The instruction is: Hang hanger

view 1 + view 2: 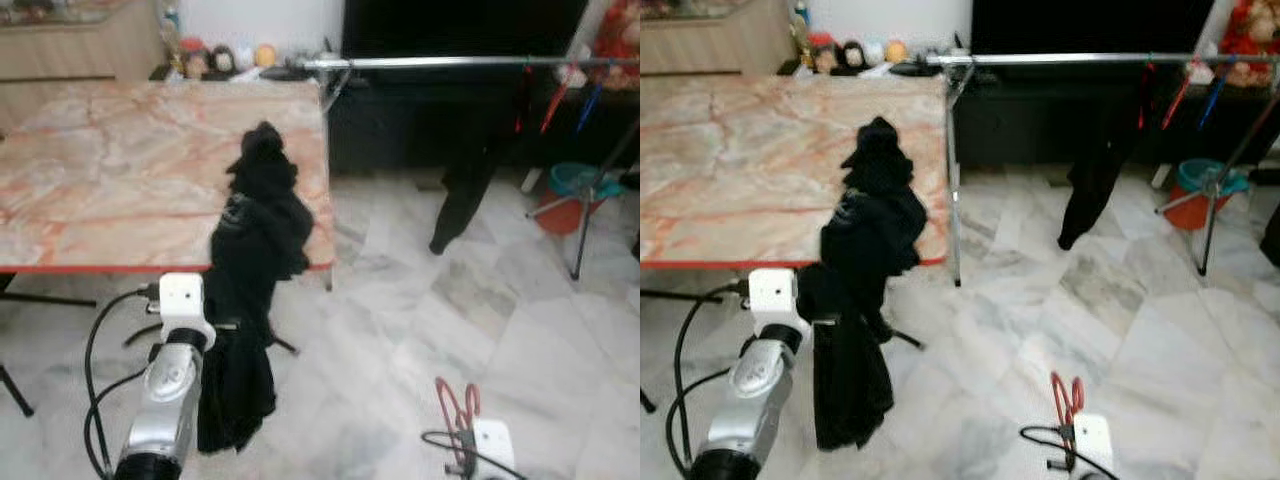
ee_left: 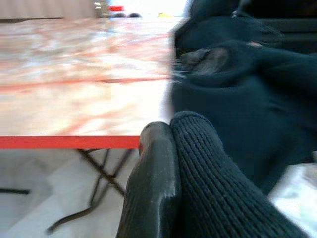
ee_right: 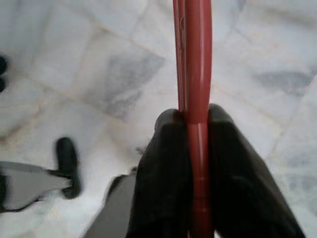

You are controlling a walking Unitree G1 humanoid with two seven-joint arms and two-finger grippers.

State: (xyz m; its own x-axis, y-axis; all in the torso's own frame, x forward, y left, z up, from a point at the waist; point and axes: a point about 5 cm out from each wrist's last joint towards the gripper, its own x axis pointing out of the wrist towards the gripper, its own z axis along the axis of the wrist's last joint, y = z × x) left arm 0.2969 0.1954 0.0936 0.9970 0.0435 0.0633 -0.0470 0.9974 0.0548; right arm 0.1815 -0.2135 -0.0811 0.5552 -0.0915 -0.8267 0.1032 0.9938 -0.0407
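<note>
Right tool point(image 3: 197, 144) clamped on red hanger point(image 3: 197, 59), above floor

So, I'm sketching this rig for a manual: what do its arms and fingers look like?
The left arm is a silver cylinder with a white boxy wrist block and looping black cables. The right arm's white wrist block also trails a black cable. The fingers are long, black and smooth.

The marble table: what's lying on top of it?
A dark garment lies on the table, spilling over its front edge to the left gripper, which pinches it. Small items line the far edge; whatever lies beneath the cloth is hidden.
</note>
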